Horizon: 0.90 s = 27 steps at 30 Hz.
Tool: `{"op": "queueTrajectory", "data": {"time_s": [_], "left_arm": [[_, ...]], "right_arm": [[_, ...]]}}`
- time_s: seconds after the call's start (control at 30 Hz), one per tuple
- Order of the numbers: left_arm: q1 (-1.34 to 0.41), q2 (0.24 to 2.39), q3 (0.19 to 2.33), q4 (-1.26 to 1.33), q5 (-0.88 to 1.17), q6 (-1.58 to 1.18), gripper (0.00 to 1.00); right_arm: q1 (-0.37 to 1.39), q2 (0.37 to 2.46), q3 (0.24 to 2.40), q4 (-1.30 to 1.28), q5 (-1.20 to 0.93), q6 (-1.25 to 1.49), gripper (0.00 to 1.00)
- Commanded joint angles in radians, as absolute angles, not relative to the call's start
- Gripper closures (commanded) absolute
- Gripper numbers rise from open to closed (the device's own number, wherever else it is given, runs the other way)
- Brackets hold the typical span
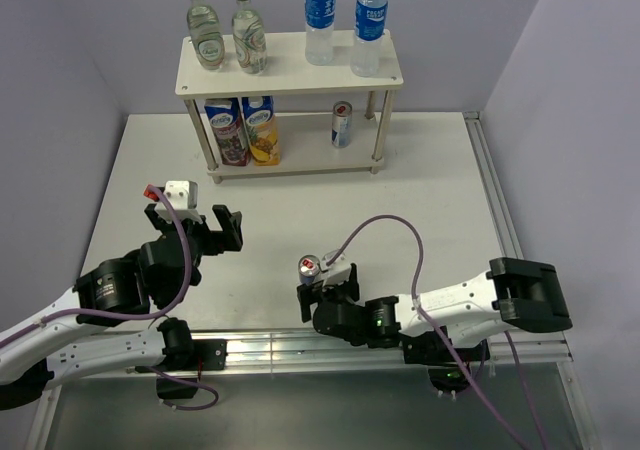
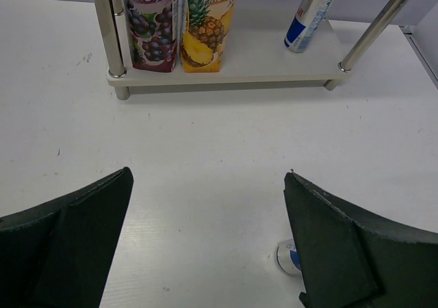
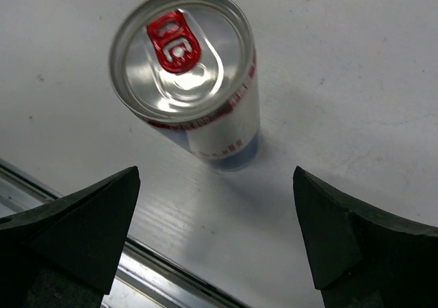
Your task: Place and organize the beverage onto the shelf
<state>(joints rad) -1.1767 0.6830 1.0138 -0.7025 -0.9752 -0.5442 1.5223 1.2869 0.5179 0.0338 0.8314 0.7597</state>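
The cream-white shelf (image 1: 290, 65) stands at the back of the table. Its top board bears two green glass bottles (image 1: 205, 32) and two water bottles (image 1: 320, 20). Its lower board (image 2: 253, 55) bears a grape juice carton (image 2: 152, 20), a pineapple juice carton (image 2: 209, 20) and a slim can (image 2: 309, 17). A second slim can (image 1: 309, 265) stands upright on the table. My right gripper (image 1: 322, 284) is open just short of it; the right wrist view shows the can (image 3: 185, 75) beyond the gripper (image 3: 215, 205). My left gripper (image 1: 228, 228) is open and empty, pointing at the shelf.
The table can shows in the left wrist view (image 2: 287, 257), half hidden by the right finger (image 2: 356, 253). A metal rail (image 1: 330, 348) runs along the table's near edge, close behind the right gripper. Walls close the back and both sides.
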Motion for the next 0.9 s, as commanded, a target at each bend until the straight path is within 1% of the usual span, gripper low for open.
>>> {"op": "queueTrajectory", "data": {"time_s": [0.0, 0.17, 0.3, 0.37, 0.4, 0.47, 0.5, 0.53, 0.63, 0.7, 0.77, 0.8, 0.87], "left_arm": [[-1.177, 0.681, 1.034, -0.692, -0.988, -0.555, 0.01], [-1.177, 0.676, 1.032, -0.684, -0.980, -0.551, 0.01], [-1.177, 0.673, 1.034, -0.686, -0.977, -0.551, 0.01], [-1.177, 0.670, 1.031, -0.684, -0.974, -0.549, 0.01], [-1.177, 0.669, 1.032, -0.684, -0.974, -0.548, 0.01], [-1.178, 0.667, 1.032, -0.683, -0.971, -0.548, 0.01], [-1.178, 0.667, 1.032, -0.683, -0.971, -0.546, 0.01], [-1.178, 0.666, 1.032, -0.683, -0.969, -0.546, 0.01], [-1.178, 0.663, 1.032, -0.683, -0.969, -0.546, 0.01], [-1.178, 0.661, 1.031, -0.681, -0.966, -0.546, 0.01], [-1.178, 0.661, 1.032, -0.681, -0.962, -0.546, 0.01], [-1.178, 0.661, 1.031, -0.681, -0.963, -0.546, 0.01], [-1.178, 0.661, 1.032, -0.684, -0.963, -0.549, 0.01]], "right_arm": [[1.505, 1.342, 0.578, 0.190, 0.925, 0.709, 0.00], [1.447, 1.462, 0.620, 0.328, 0.910, 0.591, 0.00], [1.393, 1.531, 0.656, 0.389, 0.894, 0.551, 0.00], [1.359, 1.566, 0.661, 0.425, 0.925, 0.552, 0.04], [1.352, 1.580, 0.672, 0.434, 0.939, 0.551, 0.09], [1.330, 1.627, 0.678, 0.475, 0.985, 0.540, 0.31], [1.322, 1.643, 0.690, 0.488, 0.992, 0.532, 0.46], [1.315, 1.667, 0.698, 0.494, 1.009, 0.534, 0.64], [1.281, 1.690, 0.725, 0.511, 1.032, 0.514, 0.76], [1.247, 1.686, 0.761, 0.523, 1.054, 0.488, 0.80], [1.214, 1.680, 0.797, 0.543, 1.066, 0.416, 0.86], [1.169, 1.674, 0.836, 0.561, 1.057, 0.346, 0.87], [1.081, 1.677, 0.911, 0.613, 1.016, 0.289, 0.89]]}}
